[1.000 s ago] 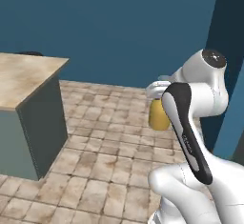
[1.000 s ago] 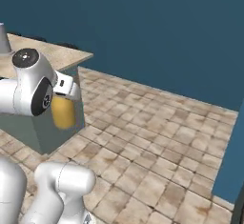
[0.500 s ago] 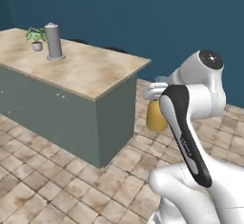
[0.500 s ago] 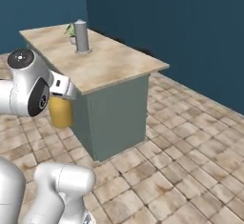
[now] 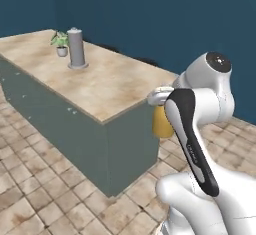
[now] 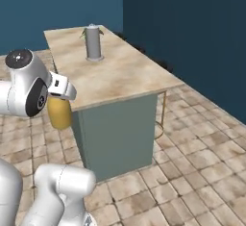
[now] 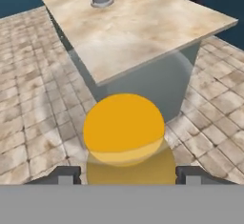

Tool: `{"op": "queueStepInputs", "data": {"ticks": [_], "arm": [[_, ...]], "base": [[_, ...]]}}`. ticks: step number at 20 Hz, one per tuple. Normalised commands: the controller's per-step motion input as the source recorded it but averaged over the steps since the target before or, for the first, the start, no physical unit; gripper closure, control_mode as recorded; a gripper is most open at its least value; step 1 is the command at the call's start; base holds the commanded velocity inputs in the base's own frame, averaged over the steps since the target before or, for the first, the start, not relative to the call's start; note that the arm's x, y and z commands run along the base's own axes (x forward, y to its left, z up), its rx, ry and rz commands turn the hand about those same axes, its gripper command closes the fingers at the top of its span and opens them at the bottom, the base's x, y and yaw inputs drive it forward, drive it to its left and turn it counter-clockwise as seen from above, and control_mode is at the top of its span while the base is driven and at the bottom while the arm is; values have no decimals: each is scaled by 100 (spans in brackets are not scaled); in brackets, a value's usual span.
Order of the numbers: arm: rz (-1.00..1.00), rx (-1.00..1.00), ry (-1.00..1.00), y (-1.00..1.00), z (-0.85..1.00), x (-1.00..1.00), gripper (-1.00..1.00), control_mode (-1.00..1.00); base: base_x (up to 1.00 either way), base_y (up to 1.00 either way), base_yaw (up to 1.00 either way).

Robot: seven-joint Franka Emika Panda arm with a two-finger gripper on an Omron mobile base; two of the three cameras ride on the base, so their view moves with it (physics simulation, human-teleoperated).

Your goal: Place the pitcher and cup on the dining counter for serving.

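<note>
clearly we were mid-carry, with nothing yet served. the dining counter [image 5: 107, 81] was the biggest thing before us, its beige marbled top running away toward the dark blue wall, its grey-green side facing our base. on that top, well toward the far end, stood a tall grey cylinder [image 5: 76, 48] and just beyond it a small potted plant [image 5: 60, 43]; we saw no cup on the part of the top that showed, nor anywhere else in our pictures.

beside the counter's near corner, off its edge and above the tiled floor, hung the pitcher [image 6: 59, 113], its orange-yellow contents showing under our white wrist. our gripper [image 7: 124, 173] held it: in the hand view the two dark tips stood wide apart, one on each side of the rounded body, so the jaws were closed on a broad thing rather than standing free.

as we judged it, the pitcher still had to be lifted over the top and set down, and the cup remained to be fetched afterwards.
</note>
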Motion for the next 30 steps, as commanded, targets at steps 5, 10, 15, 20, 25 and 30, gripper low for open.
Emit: {"op": "queueStepInputs", "data": {"ticks": [5,10,15,20,25,30], "arm": [[0,0,0,0,0,0,100,100],[0,0,0,0,0,0,100,100],[0,0,0,0,0,0,100,100],[0,0,0,0,0,0,100,100],[10,0,0,-10,0,45,100,-100],[2,0,0,0,-13,78,100,-100]], "base": [[100,-88,41],[100,-90,42],[100,-88,42],[95,-49,32],[36,-10,11],[0,0,0]]}}
